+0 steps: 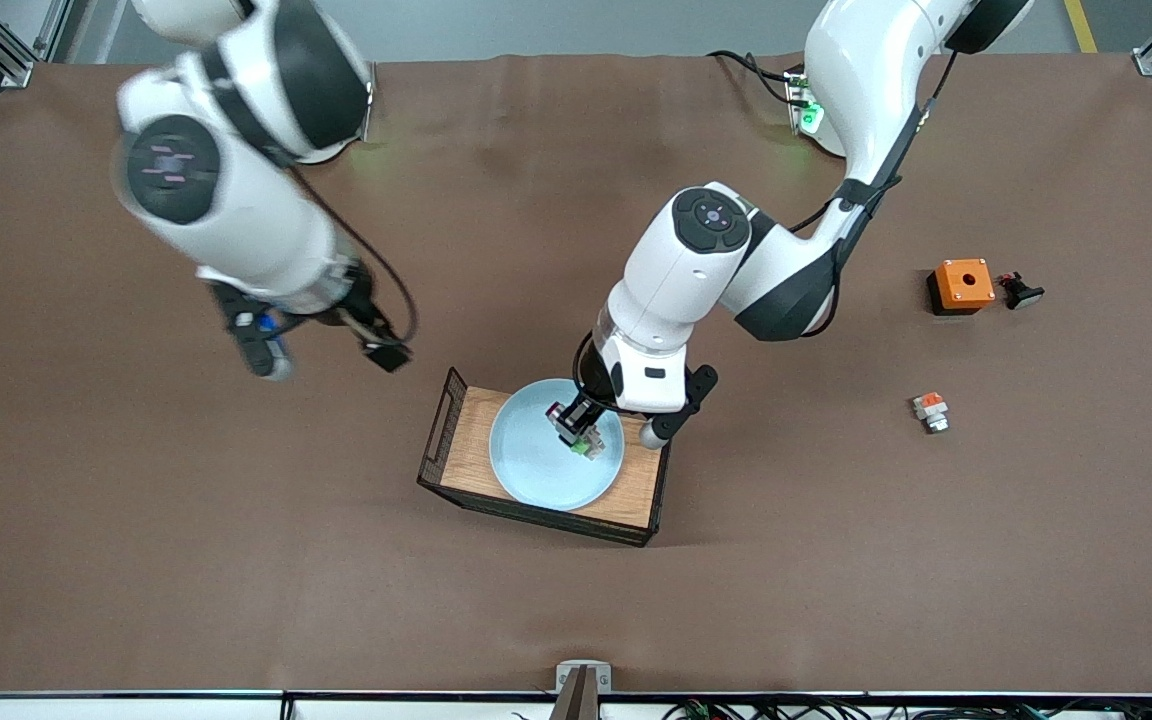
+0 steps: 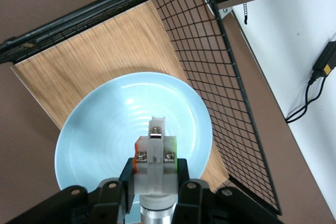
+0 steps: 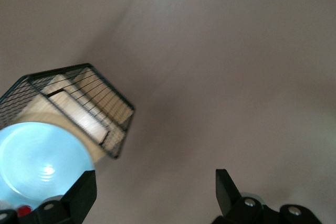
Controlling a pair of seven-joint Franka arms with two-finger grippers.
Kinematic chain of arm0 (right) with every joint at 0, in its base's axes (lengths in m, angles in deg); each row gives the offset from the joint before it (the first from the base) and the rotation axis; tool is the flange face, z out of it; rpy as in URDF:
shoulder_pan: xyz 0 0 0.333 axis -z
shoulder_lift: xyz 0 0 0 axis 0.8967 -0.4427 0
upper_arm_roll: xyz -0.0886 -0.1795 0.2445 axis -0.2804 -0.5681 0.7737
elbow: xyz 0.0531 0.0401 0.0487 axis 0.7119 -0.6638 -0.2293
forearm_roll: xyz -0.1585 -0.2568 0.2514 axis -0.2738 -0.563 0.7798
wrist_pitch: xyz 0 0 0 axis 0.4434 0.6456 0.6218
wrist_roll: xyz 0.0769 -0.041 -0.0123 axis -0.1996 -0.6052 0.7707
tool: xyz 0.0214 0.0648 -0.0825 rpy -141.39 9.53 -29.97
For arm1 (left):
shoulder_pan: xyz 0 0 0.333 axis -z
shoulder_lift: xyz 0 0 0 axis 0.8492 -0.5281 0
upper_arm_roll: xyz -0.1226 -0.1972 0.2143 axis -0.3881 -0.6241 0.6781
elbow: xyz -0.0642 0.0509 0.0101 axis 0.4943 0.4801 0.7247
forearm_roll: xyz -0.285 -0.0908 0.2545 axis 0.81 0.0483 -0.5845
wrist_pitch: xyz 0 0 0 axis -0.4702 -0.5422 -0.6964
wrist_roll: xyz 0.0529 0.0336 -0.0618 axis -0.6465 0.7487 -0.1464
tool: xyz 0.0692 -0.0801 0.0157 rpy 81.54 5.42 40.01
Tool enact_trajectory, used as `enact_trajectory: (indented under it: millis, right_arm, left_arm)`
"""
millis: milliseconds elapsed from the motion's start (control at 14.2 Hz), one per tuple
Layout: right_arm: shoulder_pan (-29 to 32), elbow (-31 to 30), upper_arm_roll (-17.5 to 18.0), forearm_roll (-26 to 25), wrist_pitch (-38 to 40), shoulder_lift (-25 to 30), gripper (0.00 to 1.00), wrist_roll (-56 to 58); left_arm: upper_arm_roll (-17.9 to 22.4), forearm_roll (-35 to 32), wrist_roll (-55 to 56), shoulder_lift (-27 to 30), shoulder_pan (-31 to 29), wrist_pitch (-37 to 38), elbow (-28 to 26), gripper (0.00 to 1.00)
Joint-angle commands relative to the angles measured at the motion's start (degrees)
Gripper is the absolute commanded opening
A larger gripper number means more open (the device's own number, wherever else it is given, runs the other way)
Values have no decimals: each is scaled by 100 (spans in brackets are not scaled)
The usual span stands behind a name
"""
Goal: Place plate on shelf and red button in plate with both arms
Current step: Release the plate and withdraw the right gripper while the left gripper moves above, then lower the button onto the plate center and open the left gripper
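Observation:
The pale blue plate [image 1: 536, 470] lies in the wooden tray [image 1: 466, 420] with black mesh walls. My left gripper [image 1: 581, 430] hangs low over the plate and is shut on the red button [image 1: 588, 441]. In the left wrist view the whitish-grey button [image 2: 155, 156], with a green mark on one side, sits between the fingers [image 2: 184, 174] of the left gripper [image 2: 155, 170] above the plate [image 2: 105, 129] and tray [image 2: 94, 51]. Its red cap is hidden. My right gripper [image 1: 266, 352] is open and empty, raised over bare table beside the tray. Its view shows the right gripper [image 3: 155, 192], plate [image 3: 37, 161] and tray [image 3: 79, 98].
Toward the left arm's end of the table stand an orange box with a round hole [image 1: 962, 285], a small black part [image 1: 1021, 292] beside it, and a small white part with an orange block [image 1: 930, 411] nearer the front camera.

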Motion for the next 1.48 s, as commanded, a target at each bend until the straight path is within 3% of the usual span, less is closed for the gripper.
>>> enact_trajectory:
  millis: [0, 424, 919, 989, 1060, 1413]
  right_arm:
    - [624, -911, 79, 108, 67, 799, 100, 1582]
    - [1793, -1801, 61, -49, -12, 1575, 100, 4308]
    - [2507, -1934, 61, -532, -319, 1839, 100, 6130]
    - [2507, -1907, 61, -655, -398, 1883, 100, 6236]
    - [2507, -1846, 70, -743, -442, 1883, 100, 6307]
    - [2515, -1503, 61, -911, -662, 1857, 100, 6852]
  left_arm:
    - [57, -241, 101, -87, 120, -125, -25, 12]
    - [66, -566, 180, -333, 260, -318, -104, 13]
    - [118, -734, 251, -483, 480, -389, -157, 16]
    - [118, -734, 268, -518, 489, -389, -157, 21]
    - [118, -734, 268, -518, 489, -389, -157, 32]
    - [171, -743, 251, -580, 463, -441, -157, 61]
